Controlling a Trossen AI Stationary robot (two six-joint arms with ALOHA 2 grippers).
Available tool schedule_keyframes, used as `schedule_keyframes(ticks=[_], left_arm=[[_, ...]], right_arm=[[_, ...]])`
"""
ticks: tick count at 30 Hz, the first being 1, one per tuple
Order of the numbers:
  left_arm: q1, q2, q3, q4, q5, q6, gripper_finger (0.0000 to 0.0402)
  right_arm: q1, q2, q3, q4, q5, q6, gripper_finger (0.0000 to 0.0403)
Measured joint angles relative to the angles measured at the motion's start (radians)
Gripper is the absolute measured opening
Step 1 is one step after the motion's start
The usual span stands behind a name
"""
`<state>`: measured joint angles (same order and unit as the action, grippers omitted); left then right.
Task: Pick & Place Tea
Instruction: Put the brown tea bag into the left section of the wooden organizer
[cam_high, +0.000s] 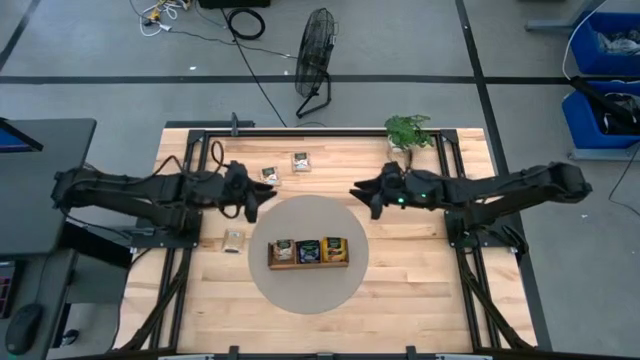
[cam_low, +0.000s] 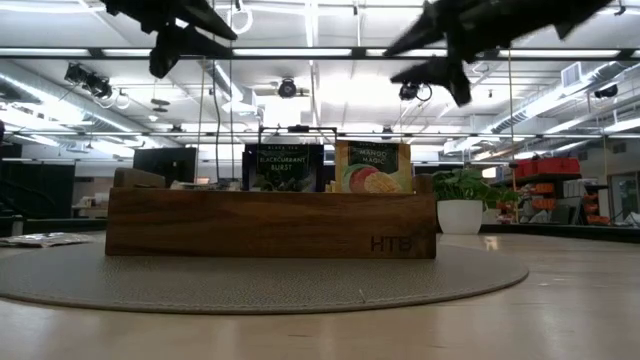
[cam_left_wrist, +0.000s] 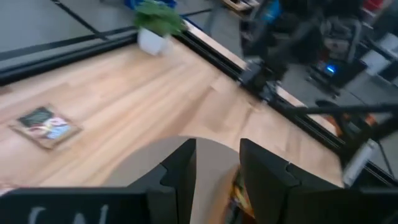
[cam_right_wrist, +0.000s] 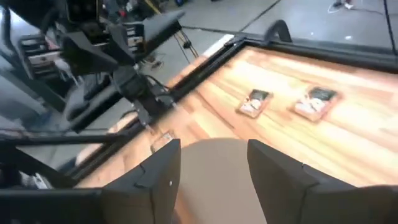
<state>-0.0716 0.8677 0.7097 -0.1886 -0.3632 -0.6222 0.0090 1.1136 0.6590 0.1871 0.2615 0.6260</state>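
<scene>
Wooden table (cam_high: 420, 300), round grey mat (cam_high: 300, 290), tray (cam_high: 308, 262) holding three sachets (cam_high: 308, 250), three sachets (cam_high: 300, 161) loose near the far edge and left side, left gripper (cam_high: 268, 192) and right gripper (cam_high: 358, 189) spread, empty.

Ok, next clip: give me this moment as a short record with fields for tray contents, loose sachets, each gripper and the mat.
tray: wooden tray on the round grey mat, three sachets standing in it
loose sachets: three on the bare table, two beyond the mat, one at the mat's left edge
left gripper: above the mat's far-left rim, open, empty
right gripper: above the mat's far-right rim, open, empty
other: potted plant at the far edge
</scene>
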Motion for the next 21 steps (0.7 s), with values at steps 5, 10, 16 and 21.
schedule_keyframes(ticks=[5, 10, 16, 21], left_arm=[[0.127, 0.002, 0.000, -0.044, 0.044, -0.052, 0.0126], [0.325, 0.002, 0.000, -0.154, 0.155, -0.168, 0.0126], [0.569, 0.029, 0.000, -0.217, 0.265, -0.260, 0.0126], [0.730, 0.100, 0.000, -0.202, 0.366, -0.257, 0.0126]], right_arm=[[0.001, -0.071, -0.098, 0.080, -0.011, 0.045, 0.0194], [0.000, -0.084, -0.120, 0.052, -0.016, 0.022, 0.0194], [-0.027, -0.081, -0.121, 0.022, -0.008, 0.010, 0.0194], [-0.054, -0.081, -0.121, 0.013, -0.013, 0.014, 0.0194]])
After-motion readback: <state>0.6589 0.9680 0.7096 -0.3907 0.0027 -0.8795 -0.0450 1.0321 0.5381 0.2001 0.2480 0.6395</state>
